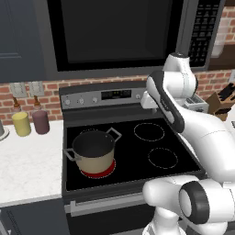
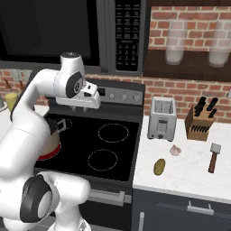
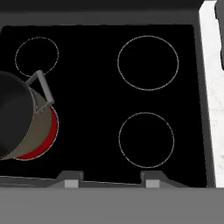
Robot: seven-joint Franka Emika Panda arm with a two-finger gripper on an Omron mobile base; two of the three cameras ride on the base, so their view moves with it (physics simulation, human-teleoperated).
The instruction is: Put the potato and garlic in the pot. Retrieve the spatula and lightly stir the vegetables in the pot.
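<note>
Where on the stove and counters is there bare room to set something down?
The stovetop right of the pot is free. White counter lies bare in front of the two canisters. The right counter is more crowded: toaster, knife block, garlic, potato, spatula.

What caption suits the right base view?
Potato and garlic wait on the counter beside the stove.

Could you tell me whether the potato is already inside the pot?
No, the potato lies on the white counter right of the stove, near the garlic, while the pot looks empty.
</note>
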